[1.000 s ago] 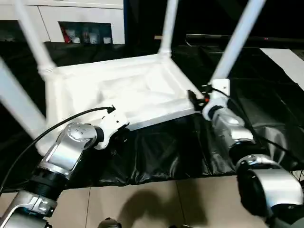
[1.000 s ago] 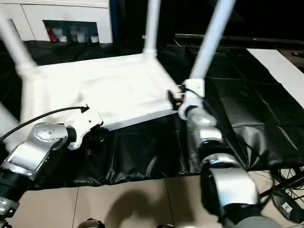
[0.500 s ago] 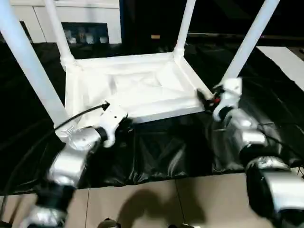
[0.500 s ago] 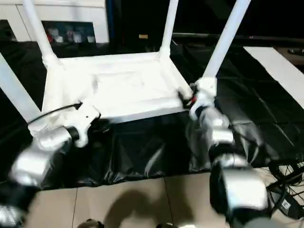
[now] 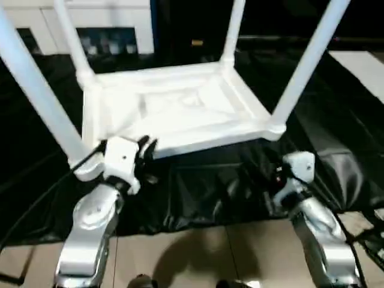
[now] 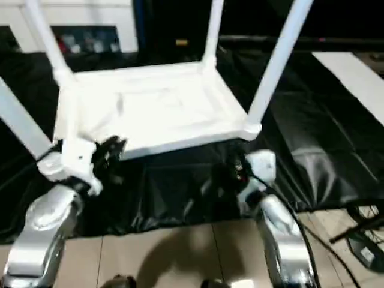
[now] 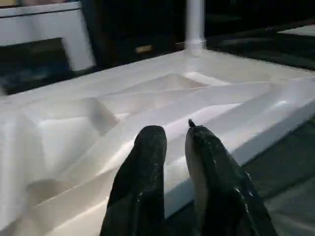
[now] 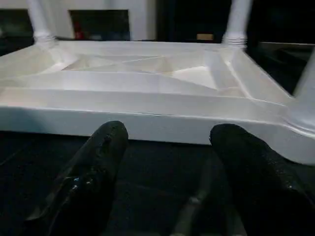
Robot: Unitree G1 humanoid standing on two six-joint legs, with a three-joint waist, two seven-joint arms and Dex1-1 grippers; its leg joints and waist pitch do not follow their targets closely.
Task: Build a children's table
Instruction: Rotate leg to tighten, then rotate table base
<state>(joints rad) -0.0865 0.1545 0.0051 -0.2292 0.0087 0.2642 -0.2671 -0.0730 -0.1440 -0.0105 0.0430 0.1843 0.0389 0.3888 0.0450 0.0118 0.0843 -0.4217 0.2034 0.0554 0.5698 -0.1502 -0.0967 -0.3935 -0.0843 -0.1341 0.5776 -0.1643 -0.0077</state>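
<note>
A room set up for a robot to try things out

A big black sheet (image 5: pixel 204 192) covers the floor like a work mat, and smooth tan floor tiles (image 5: pixel 192 255) show at its near edge. At the back is a white cabinet (image 5: pixel 96 18) with an open shelf (image 5: pixel 114 42) holding small things, too blurry to name. Black cables (image 6: pixel 360 231) lie on the floor at one side. The mat and loose wires make it look more like a test room or lab than a home.
</note>
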